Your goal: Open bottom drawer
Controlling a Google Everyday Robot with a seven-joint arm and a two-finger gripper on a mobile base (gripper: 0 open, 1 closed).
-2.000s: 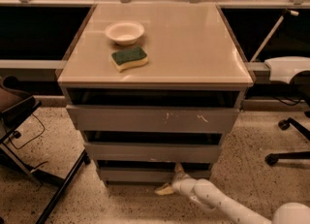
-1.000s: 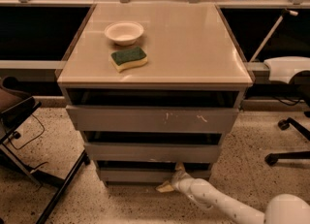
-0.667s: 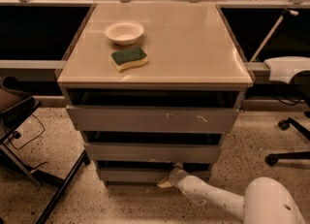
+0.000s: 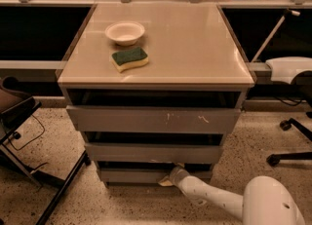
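The bottom drawer (image 4: 129, 176) is the lowest of three grey drawers under the counter (image 4: 195, 48), right down by the floor. The hand (image 4: 170, 174) sits at the top edge of that drawer's front, a bit right of the middle, in the dark gap under the middle drawer (image 4: 146, 153). The white arm (image 4: 209, 197) reaches in low from the right. The hand is open, and its tip is tucked against the drawer.

I think the step here is getting hold of the drawer's top edge, or just starting to pull. The drawer front looks close to the cabinet, so I judge that it is hardly open, if at all. There is no handle. The next move needs the hand to hook over the edge and pull straight out, away from the cabinet. It should stay low so it does not bump the middle drawer. If the hold is weak, the hand could slip off the thin edge.

Counting: three drawers, with the top drawer (image 4: 153, 120) looking the biggest. One bowl (image 4: 125, 32) and one green and yellow sponge (image 4: 129, 58) sit on the counter, near each other. There is one arm and one hand.
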